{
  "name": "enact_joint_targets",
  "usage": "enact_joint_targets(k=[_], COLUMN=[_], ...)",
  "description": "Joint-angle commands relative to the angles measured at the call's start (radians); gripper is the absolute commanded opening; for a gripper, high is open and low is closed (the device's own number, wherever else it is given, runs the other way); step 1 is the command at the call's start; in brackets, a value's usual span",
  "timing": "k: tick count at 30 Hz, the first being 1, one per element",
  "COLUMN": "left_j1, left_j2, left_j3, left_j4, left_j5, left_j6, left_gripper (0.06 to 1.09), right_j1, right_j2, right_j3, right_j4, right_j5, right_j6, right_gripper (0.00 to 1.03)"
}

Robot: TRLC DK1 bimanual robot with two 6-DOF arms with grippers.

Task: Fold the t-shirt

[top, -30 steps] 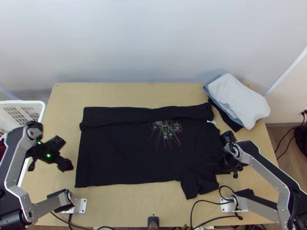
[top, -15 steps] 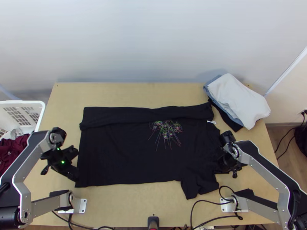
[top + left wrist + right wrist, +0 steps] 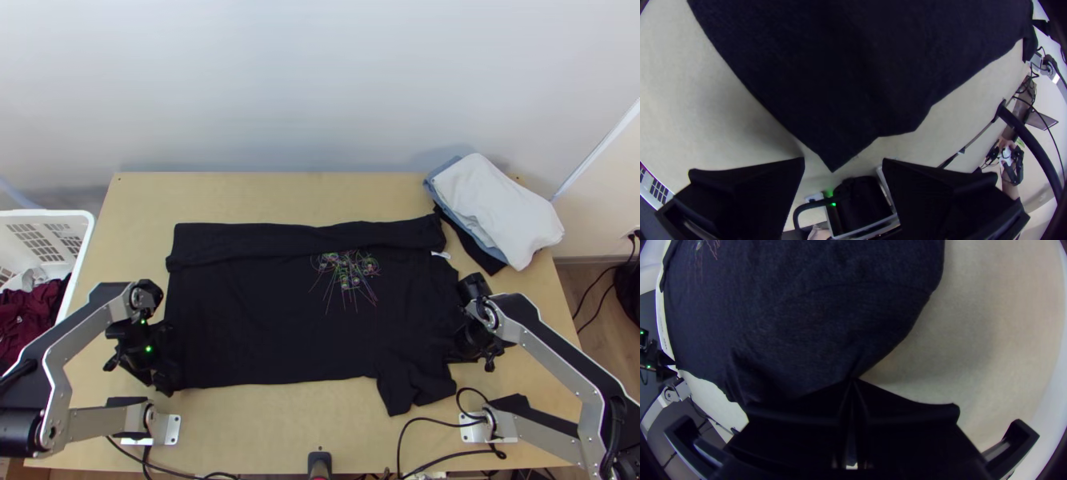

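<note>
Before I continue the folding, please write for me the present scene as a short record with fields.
t-shirt: black, mostly spread, far side folded over in a strip
left end effector: open, at the shirt's near-left corner
right end effector: shut on the shirt's edge, at its right side
clothes pile: far right of the table, white piece on top
basket: white, at the table's left, dark red clothing inside
</note>
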Motion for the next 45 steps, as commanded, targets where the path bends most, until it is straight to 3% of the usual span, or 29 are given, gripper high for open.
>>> enact_joint_targets(k=[1, 3, 6, 9, 28, 35, 45], left_j1=[-0.005, -0.007, -0.005, -0.007, 0.176, 0.173, 0.205], left_j2=[0.037, 0.048, 0.043, 0.037, -0.005, -0.025, -0.038], left_j3=[-0.028, -0.034, -0.053, -0.067, 0.107, 0.232, 0.346], left_j4=[0.029, 0.047, 0.074, 0.084, 0.067, 0.084, 0.13], left_j5=[-0.005, -0.007, -0.007, -0.002, 0.024, 0.183, 0.265], left_j6=[-0.032, -0.043, -0.043, -0.02, 0.101, -0.006, -0.126], left_gripper=[0.88, 0.81, 0.54, 0.11, 0.1, 0.1, 0.1], right_j1=[0.008, 0.008, 0.008, 0.006, -0.023, -0.001, -0.023], right_j2=[0.001, 0.001, -0.004, -0.005, -0.01, -0.089, -0.114], right_j3=[-0.035, -0.035, -0.035, -0.033, 0.023, 0.151, 0.281], right_j4=[0.042, 0.042, 0.042, 0.042, 0.008, -0.03, -0.068], right_j5=[-0.004, -0.004, -0.005, -0.004, -0.001, -0.002, 0.014], right_j6=[-0.012, -0.012, -0.012, -0.012, -0.019, -0.013, -0.053], right_gripper=[0.03, 0.03, 0.03, 0.03, 0.03, 0.03, 0.03])
